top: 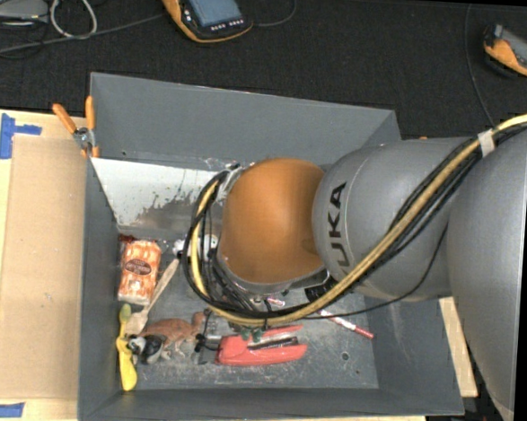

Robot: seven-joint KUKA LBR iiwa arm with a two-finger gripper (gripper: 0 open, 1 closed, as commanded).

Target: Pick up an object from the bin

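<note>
Grey metal bin (252, 114) walls slope around me as I reach in from the right. My orange wrist cover (272, 219) hides most of my gripper (208, 339), so I cannot tell whether my jaws are open or closed. It sits low by the bin's front wall, between a brown toy animal (170, 329) and a red flat tool (263, 351), with a yellow banana-like toy (127, 362) and an orange packet (140, 270) further left.

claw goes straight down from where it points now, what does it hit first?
The claw points down at the bin's near side, between a brown toy and a red tool. It would probably meet the red tool's left end first, or the bare floor beside it. Depth is unclear here.
</note>
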